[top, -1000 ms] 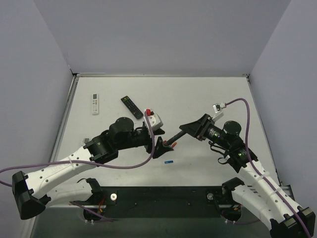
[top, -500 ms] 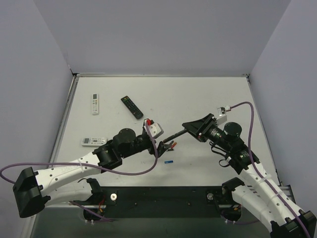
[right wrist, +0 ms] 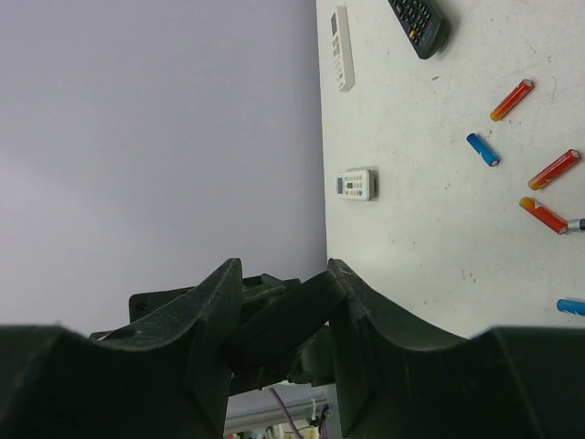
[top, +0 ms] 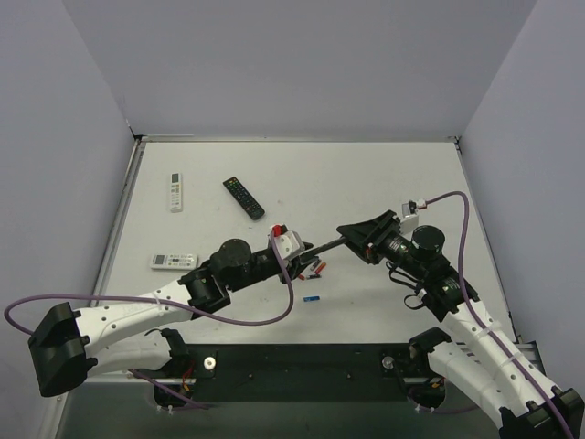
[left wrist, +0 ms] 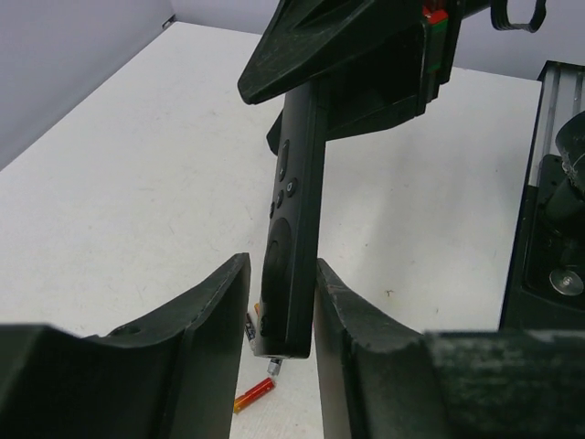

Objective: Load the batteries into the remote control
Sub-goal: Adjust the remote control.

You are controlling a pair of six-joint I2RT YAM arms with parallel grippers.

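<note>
Remote control [left wrist: 291, 238] held in the air above the loose batteries [right wrist: 552, 169], spanning both grippers.
The right gripper [right wrist: 283, 276] is clamped on one end. The left gripper [left wrist: 281, 267] has its jaws narrowed around the other end, but I cannot tell if they pinch it. The remote's long axis runs straight from one gripper to the other. If the left gripper closes off-centre or the arms pull unevenly, the remote could twist free and drop onto the batteries.
</note>
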